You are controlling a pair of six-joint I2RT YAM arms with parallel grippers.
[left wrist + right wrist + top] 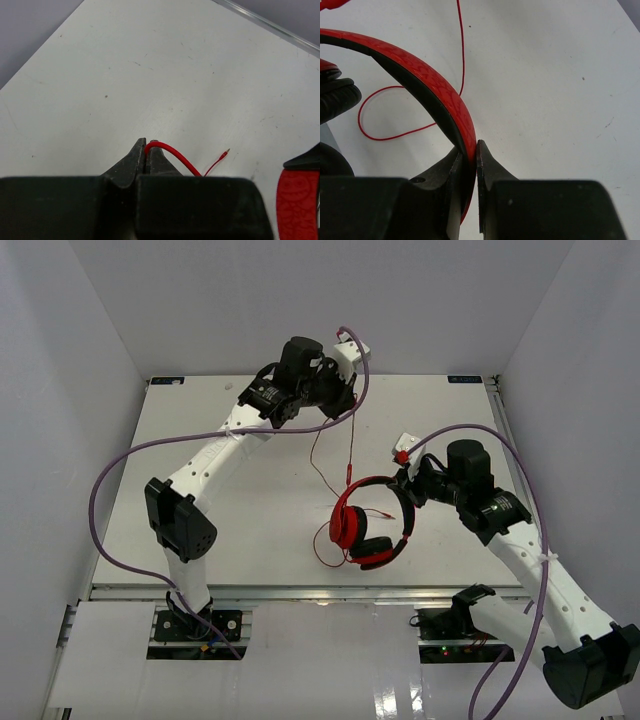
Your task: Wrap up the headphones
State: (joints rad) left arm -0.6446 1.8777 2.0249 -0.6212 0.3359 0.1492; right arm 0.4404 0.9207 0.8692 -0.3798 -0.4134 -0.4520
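Item one, far centre: we list the left tool [146, 146] closed on the thin red cable [172, 152], pinched a long way from its bare metal plug tip [227, 150].

Item two, the cable: glossy, limp and wire-thin. It runs from that tool toward the near right, with a slack loop on the matte white worktop [240, 500].

Item three, right of centre: the headphones [372, 525], with round red earcups [348, 525] and black padding.

Item four: the right tool [471, 150], clamped across the curved, textured red headband [420, 85].

We judge the left arm must carry the cable rightward around the headphones.
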